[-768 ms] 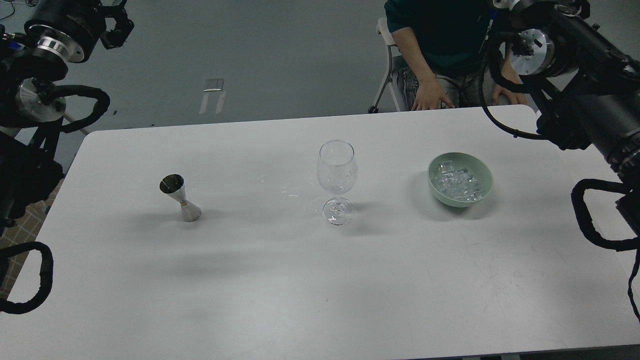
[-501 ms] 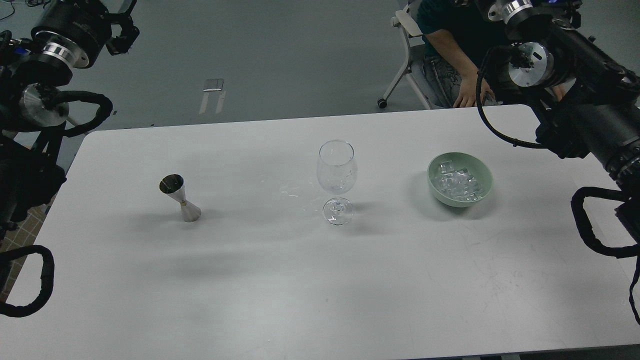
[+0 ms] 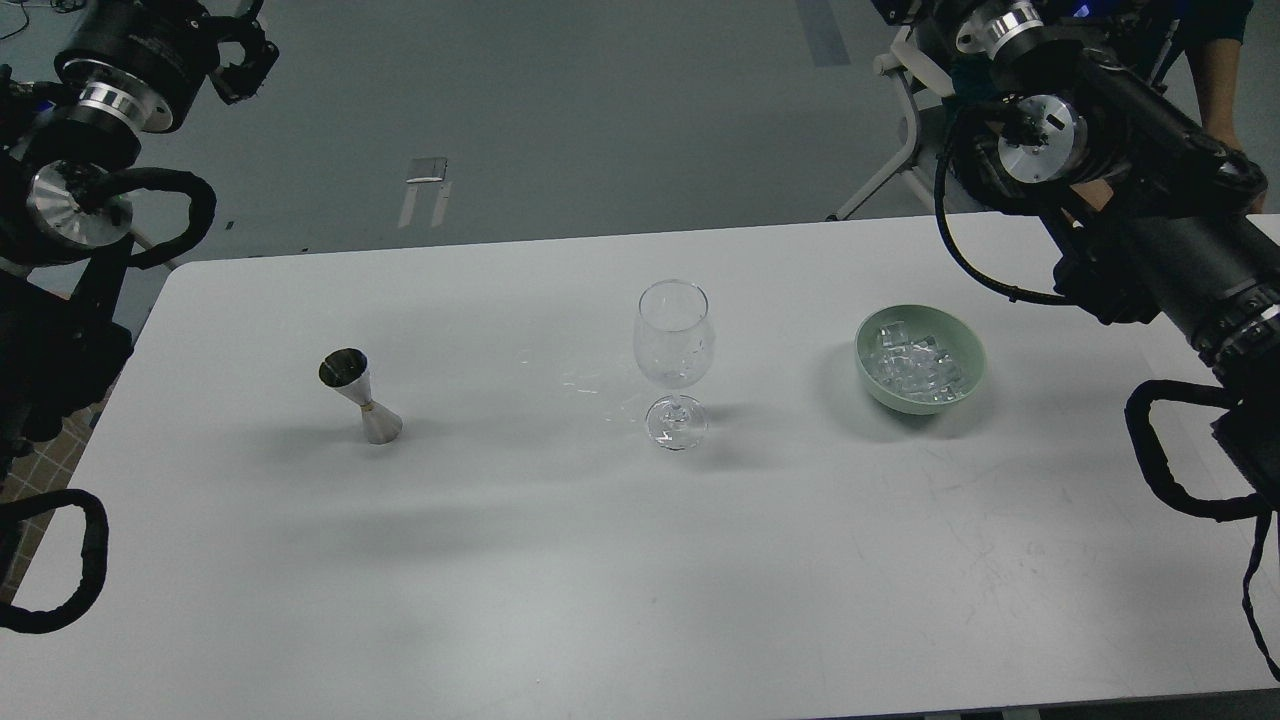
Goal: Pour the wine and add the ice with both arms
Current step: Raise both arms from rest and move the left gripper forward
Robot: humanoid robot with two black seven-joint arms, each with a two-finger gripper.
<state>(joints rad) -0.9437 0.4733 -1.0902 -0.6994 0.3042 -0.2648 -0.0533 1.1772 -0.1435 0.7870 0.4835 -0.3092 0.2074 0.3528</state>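
An empty clear stemmed wine glass (image 3: 673,345) stands upright mid-table. A steel double-cone jigger (image 3: 361,397) stands to its left. A pale green bowl (image 3: 899,399) to its right holds several clear ice cubes (image 3: 915,362). My left arm comes in at the top left; its gripper (image 3: 238,55) hangs dark and high, beyond the table's far left corner, fingers not distinguishable. My right arm reaches up at the top right; its gripper (image 3: 900,10) is cut by the top edge, far above and behind the bowl. Neither gripper is near any object.
The white table (image 3: 600,580) has a few wet marks (image 3: 590,383) left of the glass. A white chair (image 3: 905,110) stands behind the far edge, and a person's arm (image 3: 1222,70) shows at the top right. Black cable loops hang at both table sides.
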